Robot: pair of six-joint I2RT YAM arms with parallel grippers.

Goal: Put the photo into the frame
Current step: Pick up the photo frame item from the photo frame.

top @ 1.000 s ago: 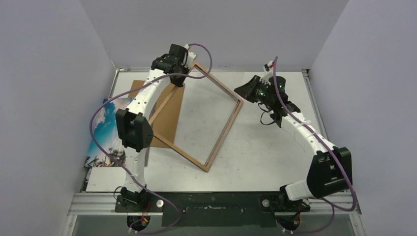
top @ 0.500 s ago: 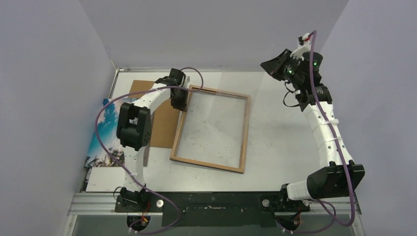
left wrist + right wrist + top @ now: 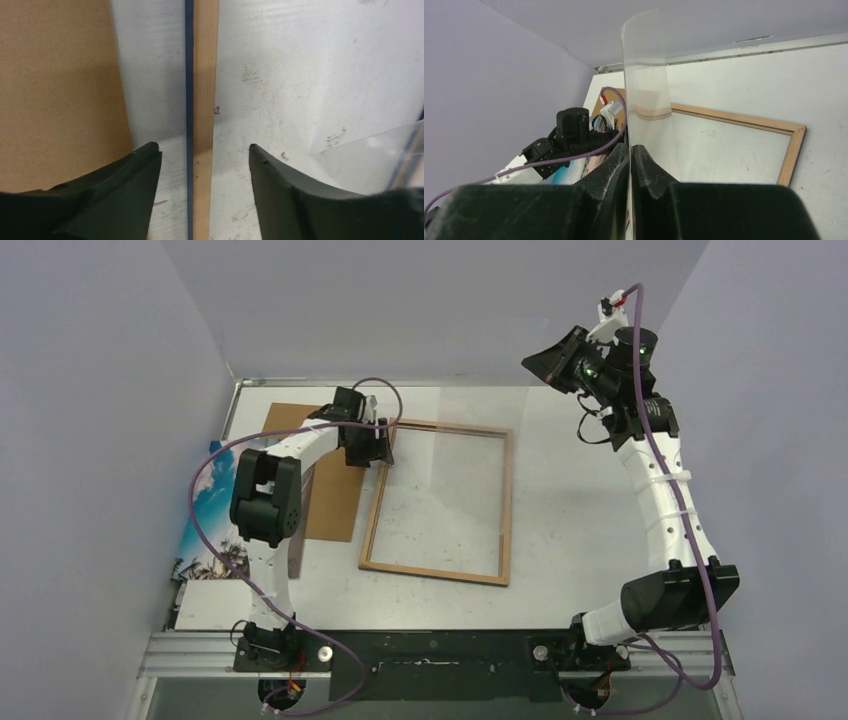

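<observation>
Pale lavender walls [image 3: 100, 390], scuffed white tabletop [image 3: 570, 500], metal front rail [image 3: 190, 645]

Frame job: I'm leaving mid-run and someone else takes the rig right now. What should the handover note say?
Left hand: open, straddling the left rail of the frame near its far corner, not gripping.
Right hand: shut on a clear sheet, raised over the far right of the table.
Frame: flat mid-table, wood back up.
Photo: at the table's left edge, by the wall.
Backing board: flat between photo and frame.
Done: frame lies back up, ready to load.
Left: photo into the frame; neither hand is on the photo.
</observation>
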